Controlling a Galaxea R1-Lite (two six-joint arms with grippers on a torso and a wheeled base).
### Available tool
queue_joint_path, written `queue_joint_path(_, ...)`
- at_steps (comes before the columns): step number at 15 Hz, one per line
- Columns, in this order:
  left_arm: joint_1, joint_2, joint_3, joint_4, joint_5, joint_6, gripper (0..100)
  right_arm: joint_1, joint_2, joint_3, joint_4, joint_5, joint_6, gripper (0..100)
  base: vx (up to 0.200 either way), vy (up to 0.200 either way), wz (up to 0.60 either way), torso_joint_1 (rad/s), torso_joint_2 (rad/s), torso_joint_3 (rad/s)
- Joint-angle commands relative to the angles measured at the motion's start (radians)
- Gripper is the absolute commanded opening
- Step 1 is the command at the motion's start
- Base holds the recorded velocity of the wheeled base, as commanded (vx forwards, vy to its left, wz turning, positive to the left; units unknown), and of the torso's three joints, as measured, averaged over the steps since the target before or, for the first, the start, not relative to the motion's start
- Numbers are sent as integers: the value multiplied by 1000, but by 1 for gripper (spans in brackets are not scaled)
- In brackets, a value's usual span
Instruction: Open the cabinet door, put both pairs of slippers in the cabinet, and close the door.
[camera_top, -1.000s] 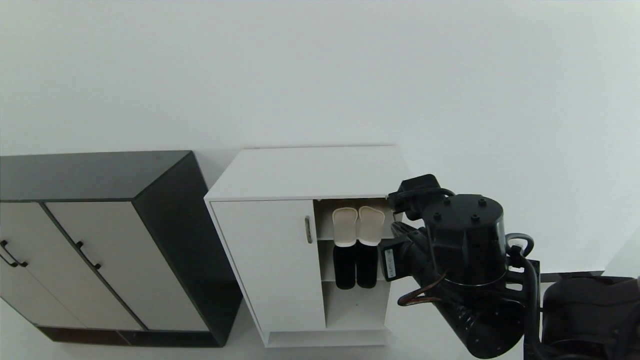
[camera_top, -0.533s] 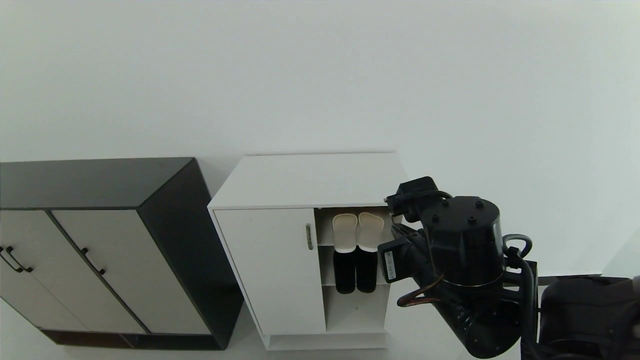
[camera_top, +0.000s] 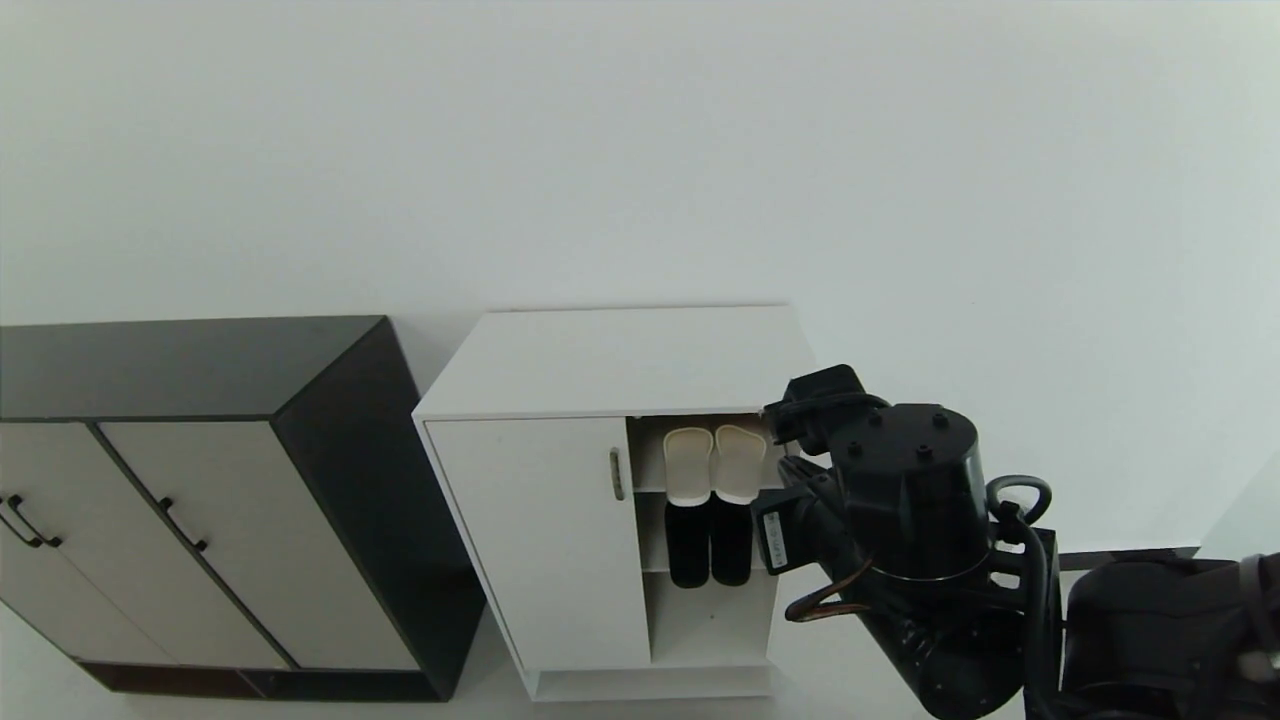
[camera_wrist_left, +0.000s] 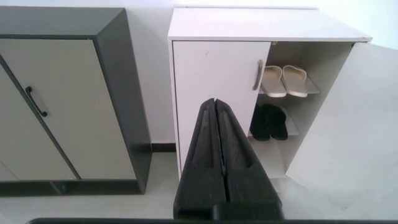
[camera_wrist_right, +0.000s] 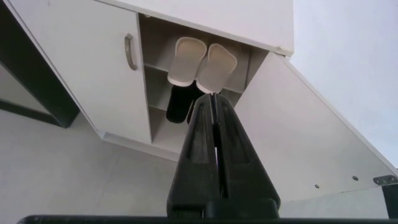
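Observation:
The white cabinet (camera_top: 620, 360) stands against the wall with its right door (camera_wrist_right: 311, 137) swung wide open and its left door (camera_top: 540, 540) closed. A cream pair of slippers (camera_top: 714, 463) lies on the top shelf and a black pair (camera_top: 708, 543) on the shelf below. In the right wrist view my right gripper (camera_wrist_right: 214, 102) is shut and holds nothing; it points at the open compartment from in front. My left gripper (camera_wrist_left: 216, 106) is also shut and holding nothing, farther back, facing the closed left door (camera_wrist_left: 214, 81).
A dark cabinet (camera_top: 200, 480) with beige doors stands close to the left of the white one. The open door (camera_wrist_left: 354, 124) juts out over the floor to the right. The bottom compartment (camera_top: 712, 620) holds nothing. Bare floor lies in front.
The head camera shifted, so the whole scene sits slightly lower. My right arm has edged left towards the cabinet opening. Slippers and doors have not moved.

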Motion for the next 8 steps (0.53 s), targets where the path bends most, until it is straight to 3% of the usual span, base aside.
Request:
queue_joint_path(1,0,0,0,0,1,-1,0,0,10,0,0,-1,0,0,0,0,-600,2,2,2)
queue_joint_path(6,0,0,0,0,1,-1,0,-43,10,-14,-2,1,0,0,0,0,-600,5,1,1)
queue_joint_path(8,0,0,0,0,1,-1,0,-101,6,-31,-11,37,-7,0,0,0,0,0,0,0)
